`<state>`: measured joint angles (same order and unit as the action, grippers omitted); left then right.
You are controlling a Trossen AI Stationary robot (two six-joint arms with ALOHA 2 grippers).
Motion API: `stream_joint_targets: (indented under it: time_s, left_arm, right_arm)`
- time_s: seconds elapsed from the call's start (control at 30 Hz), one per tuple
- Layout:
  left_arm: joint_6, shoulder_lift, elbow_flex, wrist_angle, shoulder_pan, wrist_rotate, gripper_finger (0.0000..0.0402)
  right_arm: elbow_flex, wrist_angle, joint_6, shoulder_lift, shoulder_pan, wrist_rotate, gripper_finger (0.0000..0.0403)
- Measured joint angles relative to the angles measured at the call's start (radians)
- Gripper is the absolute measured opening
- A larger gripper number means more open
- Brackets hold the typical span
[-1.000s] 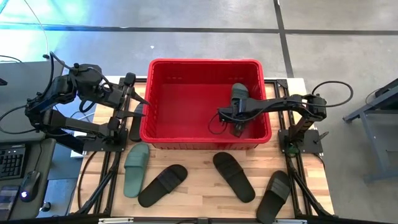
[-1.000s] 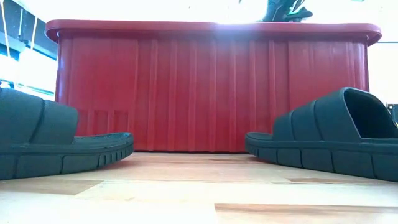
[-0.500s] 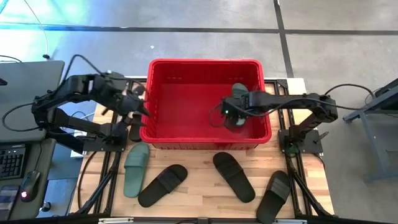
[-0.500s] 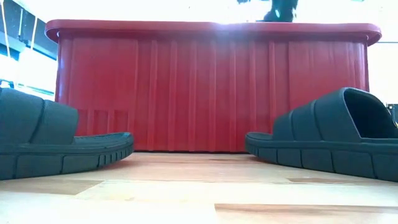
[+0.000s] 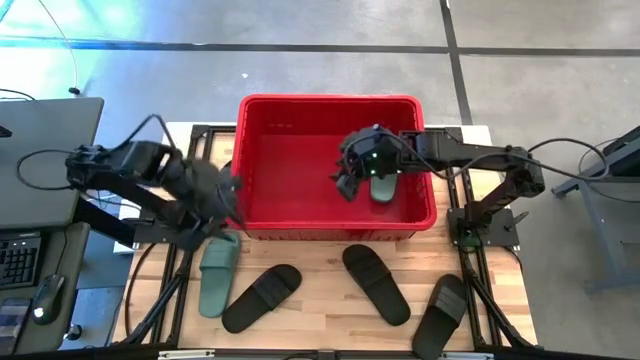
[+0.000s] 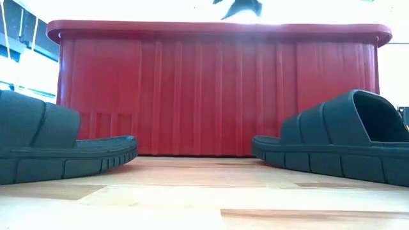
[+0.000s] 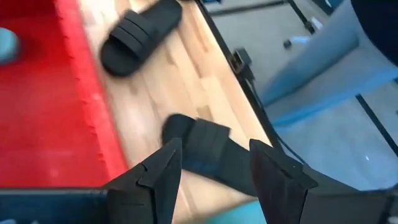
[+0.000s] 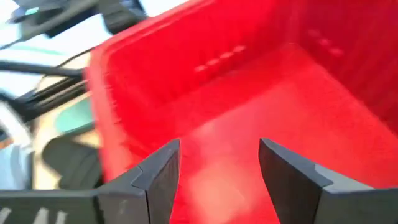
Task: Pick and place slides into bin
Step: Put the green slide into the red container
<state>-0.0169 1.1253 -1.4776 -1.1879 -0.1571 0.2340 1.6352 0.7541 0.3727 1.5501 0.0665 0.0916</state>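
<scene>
1. Your red bin (image 5: 262, 215) sits at the table's far half, holding one sage-green slide (image 5: 383, 187).
2. In front of it: one sage-green slide (image 5: 218, 272) and three black slides (image 5: 262, 297) (image 5: 376, 283) (image 5: 441, 316).
3. Right gripper (image 5: 347, 180) hangs over the bin, fingers apart, empty.
4. Left gripper (image 5: 232, 190) at the bin's left wall, fingers apart, empty.

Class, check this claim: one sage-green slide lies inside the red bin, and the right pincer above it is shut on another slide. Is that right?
Not quite. One sage-green slide does lie inside the red bin, but the right pincer holds nothing: the right wrist view shows its fingers spread, with only the bin's bare floor between them.
</scene>
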Motion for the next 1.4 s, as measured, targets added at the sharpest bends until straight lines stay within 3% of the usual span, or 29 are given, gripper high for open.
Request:
stream_joint_targets:
  time_s: [0.17, 0.33, 0.57, 0.87, 1.17, 1.4]
  left_arm:
    - [-0.097, 0.061, 0.000, -0.003, -0.191, -0.147, 0.0172]
    - [-0.095, 0.172, 0.000, -0.020, -0.354, -0.264, 0.0172]
    - [-0.105, 0.378, 0.000, -0.091, -0.480, -0.295, 0.0172]
    - [-0.379, 0.615, 0.000, -0.352, -0.534, -0.341, 0.0172]
    - [-0.615, 0.777, 0.000, -0.384, -0.530, -0.339, 0.0172]
    - [-0.778, 0.804, 0.005, -0.382, -0.537, -0.337, 0.0172]
  right_arm:
    - [0.000, -0.001, -0.086, 0.001, -0.047, -0.027, 0.0206]
    - [0.000, -0.020, -0.141, 0.001, -0.103, -0.034, 0.0206]
    - [0.000, -0.020, -0.146, 0.001, -0.167, -0.033, 0.0206]
    - [-0.001, -0.018, -0.116, 0.001, -0.232, -0.033, 0.0206]
    - [-0.002, -0.011, -0.105, 0.001, -0.293, -0.032, 0.0206]
    - [-0.002, 0.005, -0.101, 0.001, -0.327, -0.032, 0.0206]
